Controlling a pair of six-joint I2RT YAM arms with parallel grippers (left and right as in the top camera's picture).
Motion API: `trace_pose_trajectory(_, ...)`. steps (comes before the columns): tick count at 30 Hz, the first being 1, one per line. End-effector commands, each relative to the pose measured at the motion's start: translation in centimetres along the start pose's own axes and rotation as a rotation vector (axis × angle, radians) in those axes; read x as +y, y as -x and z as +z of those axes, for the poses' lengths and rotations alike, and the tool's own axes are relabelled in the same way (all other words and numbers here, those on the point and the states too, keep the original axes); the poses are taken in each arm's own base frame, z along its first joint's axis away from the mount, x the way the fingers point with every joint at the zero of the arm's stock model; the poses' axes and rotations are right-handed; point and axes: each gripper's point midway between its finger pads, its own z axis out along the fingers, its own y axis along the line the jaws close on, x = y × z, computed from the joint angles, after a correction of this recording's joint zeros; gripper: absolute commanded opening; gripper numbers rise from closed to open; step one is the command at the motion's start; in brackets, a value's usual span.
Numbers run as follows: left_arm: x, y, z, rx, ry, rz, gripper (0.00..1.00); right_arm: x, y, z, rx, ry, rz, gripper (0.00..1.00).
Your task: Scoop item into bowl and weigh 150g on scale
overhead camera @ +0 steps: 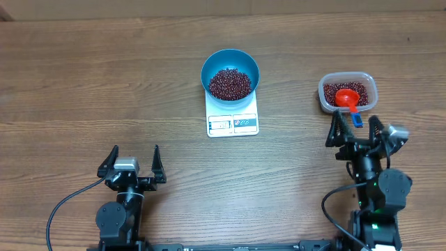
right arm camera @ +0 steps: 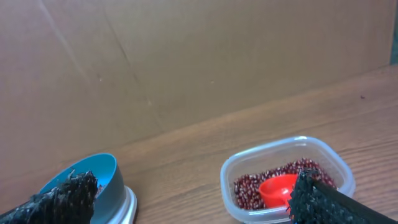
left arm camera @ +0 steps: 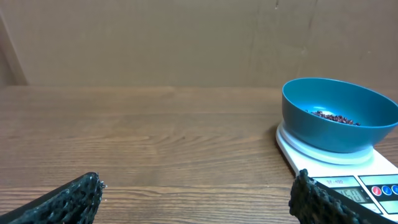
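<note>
Left pincer point(overhead camera: 135, 152) idle, right pincer point(overhead camera: 355, 120) moving, bottom of frame, both spread wide, empty. Beans point(overhead camera: 230, 84) lie in bowl point(overhead camera: 211, 64) on scale point(overhead camera: 233, 124), upper centre; I cannot read the display, so weight unconfirmed.

bowl: round deep blue bowl point(left arm camera: 339, 115) is sitting on small flat white scale point(left arm camera: 323, 163), far centre | contents: dark red-brown beans point(left arm camera: 333, 116) are lying low inside | left gripper point(left arm camera: 196, 205): black fingers point(left arm camera: 71, 200) are standing wide apart over wooden table point(left arm camera: 161, 143)

Blue bowl point(overhead camera: 230, 58) of red-brown beans point(overhead camera: 230, 83) — white scale point(overhead camera: 233, 111), orange-red scoop point(overhead camera: 346, 97) — wood-grain table point(overhead camera: 83, 84).
</note>
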Motion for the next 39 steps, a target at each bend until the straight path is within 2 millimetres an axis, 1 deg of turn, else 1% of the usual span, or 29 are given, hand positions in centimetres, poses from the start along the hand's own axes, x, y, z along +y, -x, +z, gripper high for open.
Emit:
trace_pose_trajectory(1,-0.1,0.0,0.0,-0.003,-0.002,-0.017,1.0,0.0,-0.4,-0.8,-0.032,0.015,-0.002,1.0)
trace_pose_trajectory(5,-0.1,0.0,0.0,-0.003,-0.002,-0.017,1.0,0.1,-0.5,-1.7,-0.086,0.033,-0.009,1.0)
trace_pose_trajectory(9,-0.1,0.0,0.0,-0.003,-0.002,-0.017,0.99,-0.1,-1.1,-2.3,-0.117,0.037,-0.013,1.0)
trace_pose_trajectory(12,-0.1,0.0,0.0,-0.003,-0.002,-0.017,1.0,-0.4,-1.4,-2.5,-0.106,0.024,-0.013,1.0)
trace_pose_trajectory(16,-0.1,0.0,0.0,-0.003,-0.002,-0.017,0.99,-0.3,-1.3,-2.5,-0.11,0.027,-0.011,1.0)
trace_pose_trajectory(21,-0.1,0.0,0.0,-0.003,-0.002,-0.017,1.0,-0.4,-2.1,-2.4,-0.075,0.027,-0.007,1.0)
trace_pose_trajectory(25,-0.1,0.0,0.0,-0.003,-0.002,-0.017,1.0,-0.4,-2.3,-2.5,-0.069,0.025,-0.006,1.0)
trace_pose_trajectory(28,-0.1,0.0,0.0,-0.003,-0.002,-0.017,1.0,-0.4,-2.4,-2.7,-0.066,0.024,-0.006,1.0)
trace_pose_trajectory(35,-0.1,0.0,0.0,-0.003,-0.002,-0.017,1.0,-0.4,-2.8,-4.2,-0.065,0.023,-0.007,1.0)
trace_pose_trajectory(39,-0.1,0.0,0.0,-0.003,-0.002,-0.017,0.99,-0.4,-3.9,-4.1,-0.018,0.022,-0.001,1.0)
